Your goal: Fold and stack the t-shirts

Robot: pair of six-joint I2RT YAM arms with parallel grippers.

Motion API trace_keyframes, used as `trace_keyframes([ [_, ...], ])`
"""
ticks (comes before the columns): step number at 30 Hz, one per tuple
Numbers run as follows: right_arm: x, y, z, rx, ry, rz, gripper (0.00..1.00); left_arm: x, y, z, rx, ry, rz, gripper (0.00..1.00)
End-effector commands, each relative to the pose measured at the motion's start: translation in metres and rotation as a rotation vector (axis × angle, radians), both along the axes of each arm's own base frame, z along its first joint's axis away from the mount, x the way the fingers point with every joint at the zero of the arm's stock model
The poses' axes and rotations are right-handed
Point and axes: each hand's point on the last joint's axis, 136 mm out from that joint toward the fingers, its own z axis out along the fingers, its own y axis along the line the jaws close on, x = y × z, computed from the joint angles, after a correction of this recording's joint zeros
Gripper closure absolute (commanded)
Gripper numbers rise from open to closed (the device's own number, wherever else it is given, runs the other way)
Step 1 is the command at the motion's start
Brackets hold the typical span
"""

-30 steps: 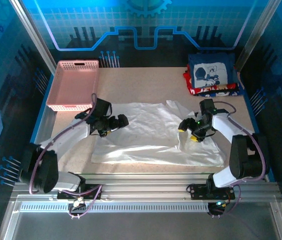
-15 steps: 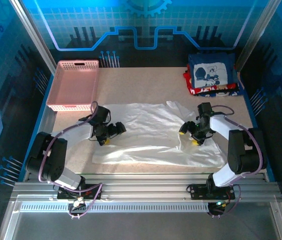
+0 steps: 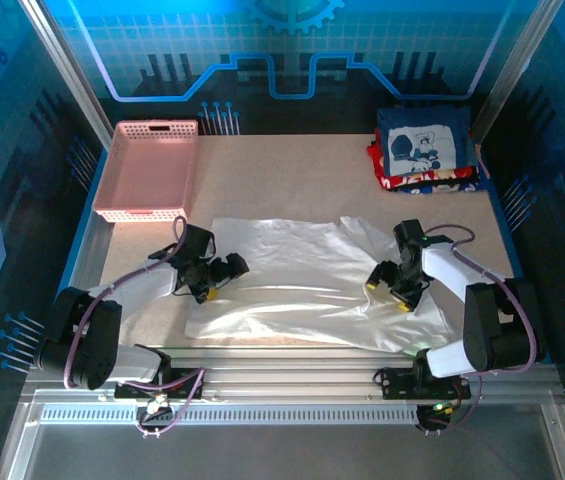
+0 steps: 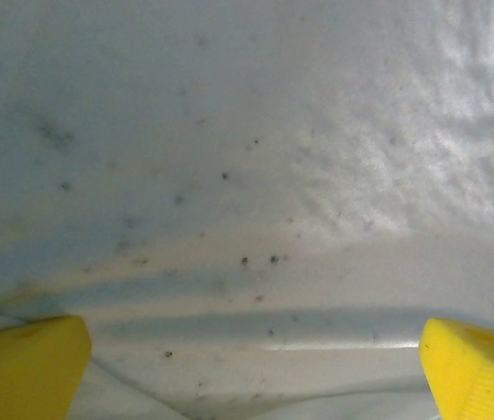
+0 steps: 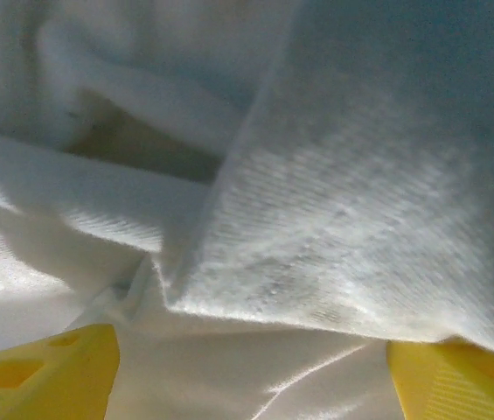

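Top external view has the white t-shirt [image 3: 292,285] spread across the middle of the table [image 3: 282,170], now rumpled and lying closer to the near edge than a second ago, its far hem pulled back from where it was. Both arms have drawn toward the near side with it: the left gripper [image 3: 224,274] sits low on the shirt's left part and the right gripper [image 3: 385,290] on its right part, each nearer than before. From the left wrist, the yellow fingers [image 4: 24,363] stand wide apart over flat, speckled white cloth, gripping nothing. From the right wrist, the yellow fingers [image 5: 37,367] are also spread apart, with a thick fold of the white shirt lying between them, not pinched. At the far right corner, the folded stack [image 3: 424,150], with the navy t-shirt on top and red beneath, is unchanged. The pink basket [image 3: 152,165] at the far left has not moved.
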Motion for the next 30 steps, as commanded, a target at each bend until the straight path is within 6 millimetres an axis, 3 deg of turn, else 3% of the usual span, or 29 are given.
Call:
trace_keyframes([
  [1, 0.014, -0.013, 0.017, -0.050, -0.032, 0.006, 0.18, 0.002, 0.002, 0.013, 0.017, 0.043, -0.003, 0.01],
  [6, 0.071, -0.007, 0.060, -0.025, -0.203, 0.128, 0.17, 0.052, 0.004, 0.070, 0.014, -0.069, -0.015, 0.01],
  [10, 0.116, -0.002, 0.080, 0.015, -0.290, 0.226, 0.17, 0.089, 0.039, 0.090, 0.074, -0.064, 0.016, 0.02],
  [14, 0.156, 0.003, 0.082, 0.025, -0.294, 0.313, 0.20, 0.121, 0.065, 0.082, 0.123, -0.054, -0.004, 0.07],
  [19, 0.189, 0.008, 0.070, 0.052, -0.275, 0.343, 0.22, 0.155, 0.065, 0.062, 0.137, -0.042, -0.080, 0.20],
  [23, 0.201, 0.009, 0.061, 0.059, -0.261, 0.347, 0.23, 0.173, 0.060, 0.047, 0.117, -0.041, -0.098, 0.26],
  [30, 0.204, 0.003, 0.046, 0.046, -0.230, 0.354, 0.23, 0.189, 0.055, 0.019, 0.125, -0.007, -0.119, 0.30],
])
